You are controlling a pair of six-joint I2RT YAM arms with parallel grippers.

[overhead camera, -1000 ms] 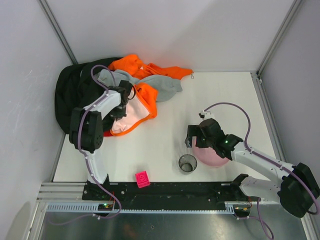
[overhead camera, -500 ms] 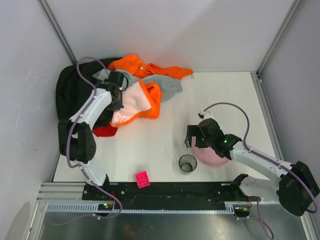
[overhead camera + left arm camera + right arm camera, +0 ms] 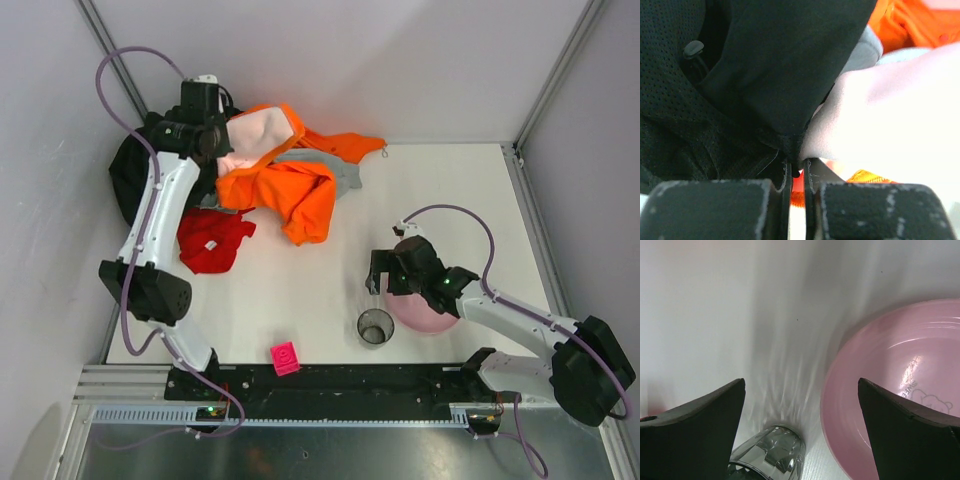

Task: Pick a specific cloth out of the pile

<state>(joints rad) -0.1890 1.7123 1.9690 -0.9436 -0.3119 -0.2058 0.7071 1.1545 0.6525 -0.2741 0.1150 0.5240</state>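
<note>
The red cloth (image 3: 210, 240) lies flat and uncovered on the white table, at the near left edge of the pile. The pile holds a black garment (image 3: 133, 178), an orange garment (image 3: 292, 192), a grey one (image 3: 347, 176) and a pale pink cloth (image 3: 256, 134). My left gripper (image 3: 220, 148) is at the back left, above the pile and well behind the red cloth. In the left wrist view the left gripper (image 3: 797, 167) is shut on the edge of the pale pink cloth (image 3: 890, 125), beside black fabric (image 3: 765, 65). My right gripper (image 3: 385, 272) is open and empty, also seen in the right wrist view (image 3: 801, 385).
A clear glass (image 3: 376, 326) and a pink bowl (image 3: 428, 312) sit under the right gripper; they also show in the right wrist view, glass (image 3: 770, 455), bowl (image 3: 890, 390). A magenta cube (image 3: 285, 357) lies near the front edge. Walls close in the left and back.
My left gripper has swung back and left over the pile, pulling the pink-and-orange garment with it. The red cloth, mostly covered before, now lies bare. The right arm has not moved.
</note>
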